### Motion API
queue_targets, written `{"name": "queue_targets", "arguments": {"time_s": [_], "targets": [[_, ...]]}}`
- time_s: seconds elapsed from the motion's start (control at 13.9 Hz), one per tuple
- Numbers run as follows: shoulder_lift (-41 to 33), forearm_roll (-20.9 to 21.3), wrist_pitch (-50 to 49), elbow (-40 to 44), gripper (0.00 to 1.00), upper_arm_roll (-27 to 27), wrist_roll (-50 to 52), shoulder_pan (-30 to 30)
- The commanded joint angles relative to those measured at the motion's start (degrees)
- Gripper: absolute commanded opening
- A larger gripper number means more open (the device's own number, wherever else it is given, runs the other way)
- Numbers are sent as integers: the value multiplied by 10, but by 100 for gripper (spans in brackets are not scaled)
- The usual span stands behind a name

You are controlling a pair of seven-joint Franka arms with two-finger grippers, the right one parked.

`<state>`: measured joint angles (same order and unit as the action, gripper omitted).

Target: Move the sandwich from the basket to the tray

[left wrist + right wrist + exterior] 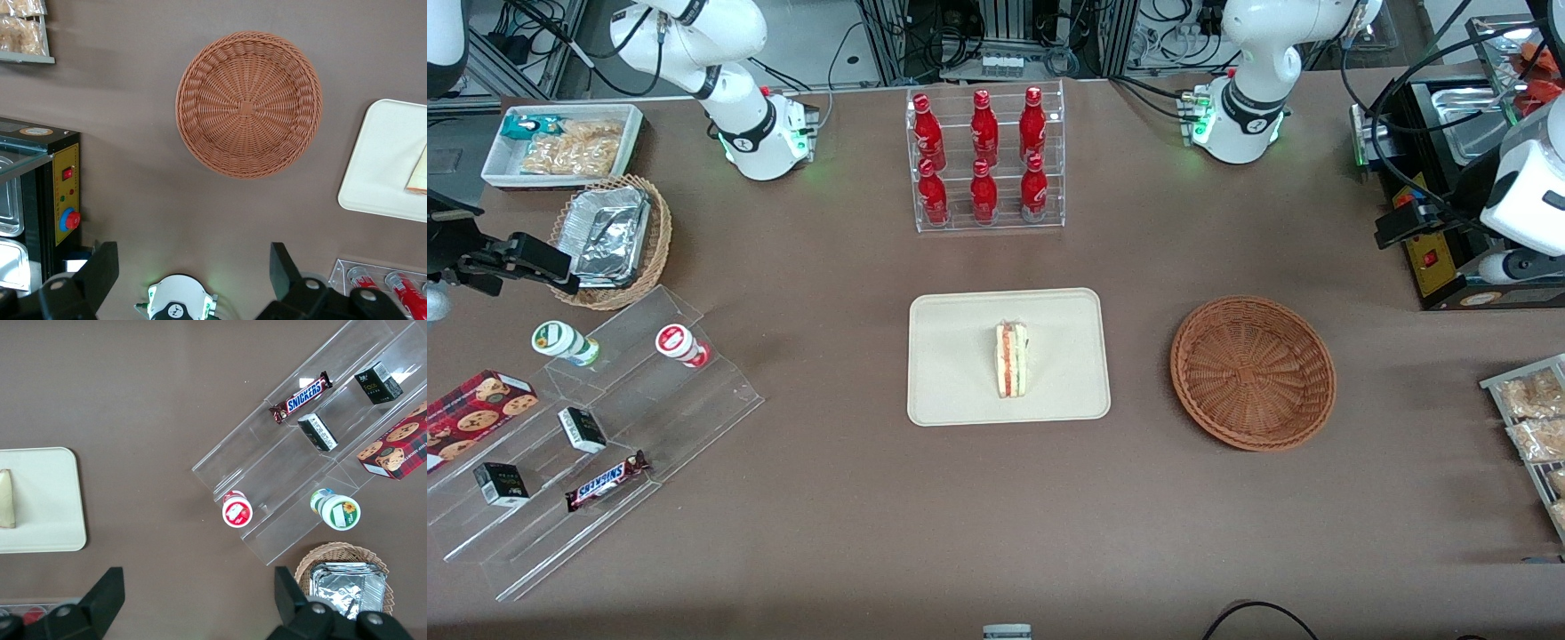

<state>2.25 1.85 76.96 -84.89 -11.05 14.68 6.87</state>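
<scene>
The sandwich lies on the tray — the basket sits empty beside it. The claw hangs high above the desk, fingers spread wide, holding nothing. Soft, light, slick-wrapped — best pinched gently across its bread faces.

The light is bright and even, coming from above. Shadows on the brown worktop are soft and small. The foil containers and the clear shelves shine with white glare. Everything looks sharp. The gripper hangs dark above the worktop.
</scene>
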Motion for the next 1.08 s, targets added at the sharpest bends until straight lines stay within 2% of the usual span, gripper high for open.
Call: {"name": "queue_targets", "arguments": {"time_s": [0.0, 0.58, 1.01], "targets": [[-20, -5, -3, -9, 100, -1, -6, 1], [-16, -9, 1, -11, 100, -2, -8, 0], [-9, -4, 52, -13, 100, -2, -25, 2]]}}
